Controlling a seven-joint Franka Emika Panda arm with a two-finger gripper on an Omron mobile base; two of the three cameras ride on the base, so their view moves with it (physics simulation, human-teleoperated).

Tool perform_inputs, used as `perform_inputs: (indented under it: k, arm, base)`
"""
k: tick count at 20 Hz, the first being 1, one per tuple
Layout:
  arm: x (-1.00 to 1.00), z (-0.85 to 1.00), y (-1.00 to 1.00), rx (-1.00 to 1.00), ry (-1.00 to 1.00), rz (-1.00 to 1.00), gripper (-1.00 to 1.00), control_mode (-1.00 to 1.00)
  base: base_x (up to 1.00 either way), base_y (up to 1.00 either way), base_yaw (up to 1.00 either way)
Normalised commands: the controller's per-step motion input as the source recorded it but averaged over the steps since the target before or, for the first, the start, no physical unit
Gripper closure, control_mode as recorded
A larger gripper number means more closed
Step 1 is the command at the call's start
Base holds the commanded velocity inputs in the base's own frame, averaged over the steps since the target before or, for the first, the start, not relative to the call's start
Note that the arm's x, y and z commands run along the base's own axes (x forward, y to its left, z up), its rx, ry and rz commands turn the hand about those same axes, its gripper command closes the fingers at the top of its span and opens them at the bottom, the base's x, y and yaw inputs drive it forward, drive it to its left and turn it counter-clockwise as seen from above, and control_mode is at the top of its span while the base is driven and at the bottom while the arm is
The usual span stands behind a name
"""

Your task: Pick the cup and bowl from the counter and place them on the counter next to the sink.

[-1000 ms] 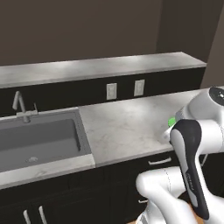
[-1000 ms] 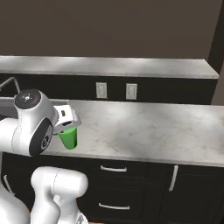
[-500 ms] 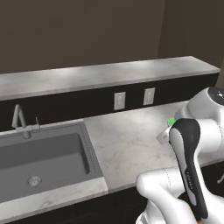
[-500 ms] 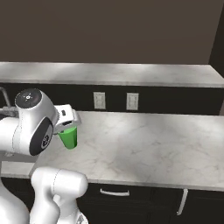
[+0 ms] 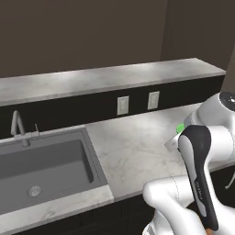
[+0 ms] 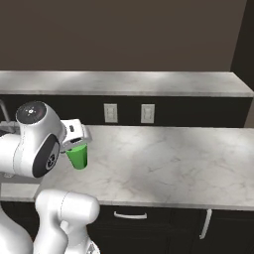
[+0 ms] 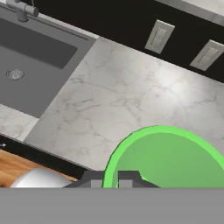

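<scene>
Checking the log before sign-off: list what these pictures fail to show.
- Cup: in the left base view, the arm hides all but a green sliver; in the hand view, the bottom band cuts off its near rim.
- Jaws on the cup: right base view, contact hidden behind the white hand.
- Sink: left base view, cut off by the left edge.
- Faucet: hand view, cropped at the top edge.

The sink point(image 5: 43, 167) is recessed into the counter point(image 5: 133, 151) at its left end, with the faucet point(image 5: 19, 130) behind the basin. Two wall outlets point(image 6: 110, 112) sit side by side on the wall behind the counter, below a raised ledge point(image 6: 124, 82). The cup point(image 6: 78, 156) hangs in the gripper point(image 6: 76, 140), apparently just above the counter, right of the sink and before the outlets.
</scene>
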Motion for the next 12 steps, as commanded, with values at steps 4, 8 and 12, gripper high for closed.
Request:
perform_inputs:
  k: [4, 8, 12]
  arm:
    - [0.00, 0.00, 0.00, 0.00, 0.00, 0.00, 1.00, 1.00]
    - [0.00, 0.00, 0.00, 0.00, 0.00, 0.00, 1.00, 1.00]
    - [0.00, 0.00, 0.00, 0.00, 0.00, 0.00, 1.00, 1.00]
  base:
    - [0.00, 0.00, 0.00]
    - [0.00, 0.00, 0.00]
    - [0.00, 0.00, 0.00]
